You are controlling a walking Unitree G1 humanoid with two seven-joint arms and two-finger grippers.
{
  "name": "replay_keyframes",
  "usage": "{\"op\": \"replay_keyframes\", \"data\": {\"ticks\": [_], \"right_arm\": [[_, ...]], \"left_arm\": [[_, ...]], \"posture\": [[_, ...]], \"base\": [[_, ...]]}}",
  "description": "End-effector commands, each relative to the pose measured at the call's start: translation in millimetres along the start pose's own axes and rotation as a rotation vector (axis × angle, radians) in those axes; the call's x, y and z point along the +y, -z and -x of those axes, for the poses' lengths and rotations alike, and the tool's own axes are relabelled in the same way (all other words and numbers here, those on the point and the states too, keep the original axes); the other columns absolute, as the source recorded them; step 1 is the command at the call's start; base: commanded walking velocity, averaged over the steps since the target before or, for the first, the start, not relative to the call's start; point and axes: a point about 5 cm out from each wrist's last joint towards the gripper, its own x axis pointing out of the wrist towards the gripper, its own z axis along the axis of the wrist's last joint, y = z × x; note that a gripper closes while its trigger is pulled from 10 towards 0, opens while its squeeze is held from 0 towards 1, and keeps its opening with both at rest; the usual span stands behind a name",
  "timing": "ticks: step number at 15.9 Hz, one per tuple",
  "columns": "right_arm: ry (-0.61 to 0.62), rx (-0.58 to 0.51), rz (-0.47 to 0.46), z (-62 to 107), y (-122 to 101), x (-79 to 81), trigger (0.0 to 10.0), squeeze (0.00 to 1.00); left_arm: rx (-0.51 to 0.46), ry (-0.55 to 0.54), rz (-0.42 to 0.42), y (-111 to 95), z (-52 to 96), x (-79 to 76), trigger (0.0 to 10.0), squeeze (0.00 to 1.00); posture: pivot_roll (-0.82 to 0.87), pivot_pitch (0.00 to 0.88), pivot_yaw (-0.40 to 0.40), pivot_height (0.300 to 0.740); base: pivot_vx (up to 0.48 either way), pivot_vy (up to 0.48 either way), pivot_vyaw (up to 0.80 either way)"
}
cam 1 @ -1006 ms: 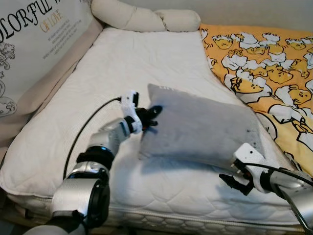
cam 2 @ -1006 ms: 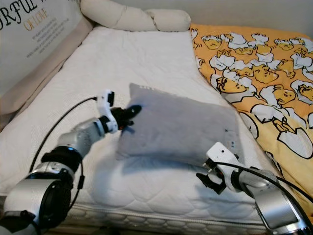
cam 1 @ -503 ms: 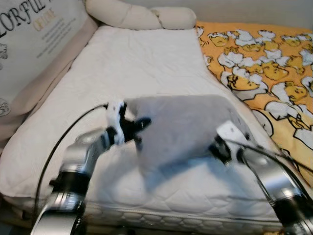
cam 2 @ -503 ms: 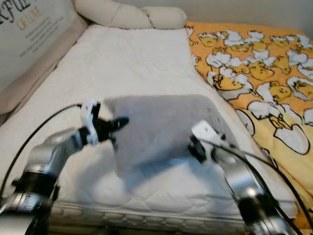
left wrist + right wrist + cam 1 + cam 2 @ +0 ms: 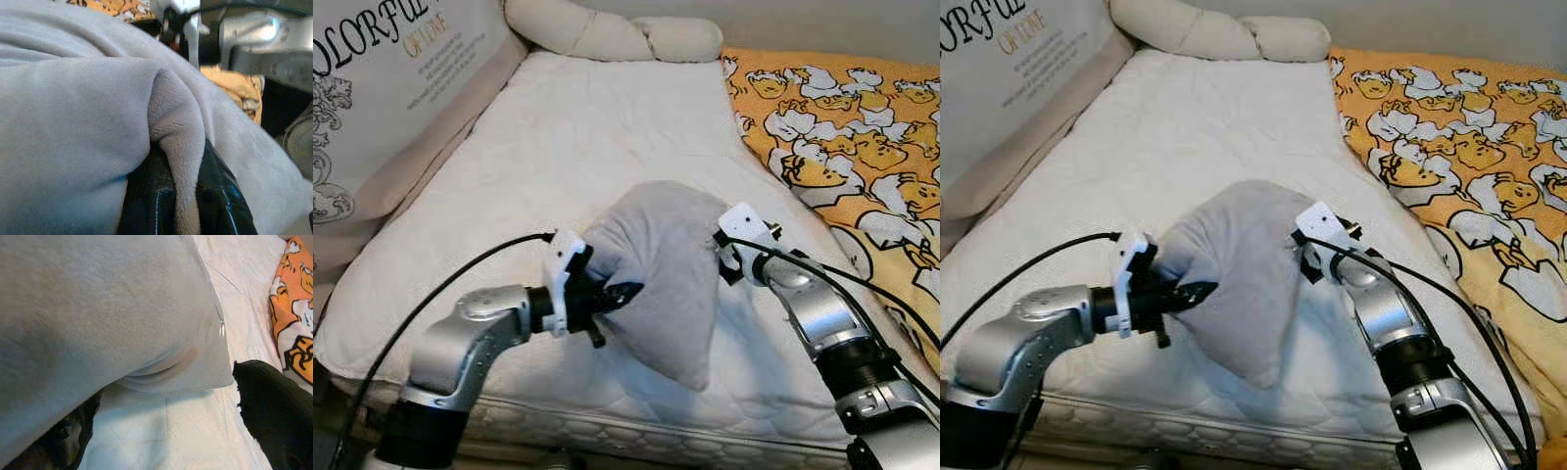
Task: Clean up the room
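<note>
Grey pillow point(image 5: 661, 269): lifted off the white mattress point(image 5: 578, 137) near its front edge, bunched into a rounded lump, one corner sagging toward the quilting; held between both arms.

Left gripper point(image 5: 607, 299): at the pillow's left flank; seen from the left wrist, black fingers point(image 5: 215, 196) pinched tight on a fold of the fleece cover, fabric squeezed up between them.

Right gripper point(image 5: 1307, 259): pressed against the pillow's right side; in the right wrist view, fingers point(image 5: 274, 406) spread apart with the pillow's lower edge and zip end lying across the gap, mattress visible beneath; spread, not clamped, so far as visible.

Handling, by judgement: light, very soft, no stiffness; folds and droops wherever unsupported; fleece surface grippy rather than slick; nothing fragile. Pinch on cover alone likely to stretch and slip free under swing; better purchase at a corner or along the zip seam, both sides taken together.

Surroundings: yellow duck-print blanket point(image 5: 847, 117) to the right; cream bolster point(image 5: 607, 34) at the head; lettered cushion point(image 5: 382, 88) along the left.
</note>
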Motion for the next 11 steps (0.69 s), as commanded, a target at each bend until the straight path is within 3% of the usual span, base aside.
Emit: {"op": "replay_keyframes", "data": {"ticks": [1,2,3,4,5,6,8,11], "right_arm": [[0.000,-0.051,0.009,-0.2,-9.6,-2.5,10.0,0.00],[0.003,-0.048,0.009,0.0,-7.8,-3.5,10.0,0.00],[0.009,-0.041,0.005,1.3,-4.1,-5.1,10.0,0.00],[0.009,-0.041,0.005,1.3,-4.1,-5.1,10.0,0.00],[0.015,-0.035,0.000,2.3,-0.8,-6.6,10.0,0.00],[0.024,-0.029,-0.007,4.1,3.5,-8.8,10.0,0.00],[0.029,-0.029,-0.012,5.8,6.0,-10.8,10.0,0.00],[0.032,-0.023,-0.019,7.9,11.0,-13.1,10.0,0.00]], "left_arm": [[-0.015,0.057,-0.043,-8.3,-14.1,-12.9,2.3,0.00],[-0.015,0.058,-0.048,-8.6,-16.8,-14.4,2.3,0.00],[-0.022,0.050,-0.058,-9.5,-25.0,-15.0,10.0,0.00],[-0.022,0.050,-0.058,-9.5,-25.0,-15.0,10.0,0.00],[-0.028,0.055,-0.065,-11.2,-32.5,-17.2,10.0,0.54],[-0.052,0.109,-0.063,-19.0,-43.0,-25.6,10.0,1.00],[-0.023,0.206,-0.109,-23.1,-36.4,-35.0,10.0,1.00],[0.026,0.261,-0.147,-23.7,-20.1,-36.0,10.0,1.00]], "posture": [[-0.06,0.000,-0.023,0.740],[-0.06,0.000,-0.023,0.740],[-0.07,0.000,-0.018,0.740],[-0.07,0.000,-0.018,0.740],[-0.07,0.000,-0.013,0.740],[-0.08,0.000,-0.006,0.740],[-0.08,0.000,-0.003,0.740],[-0.08,0.000,-0.004,0.740]], "base": [[0.000,0.000,0.00],[0.000,0.000,0.00],[0.000,0.000,0.00],[0.000,0.000,0.00],[0.000,0.000,0.00],[0.000,0.000,0.00],[0.000,0.000,0.00],[0.000,0.000,0.00]]}}
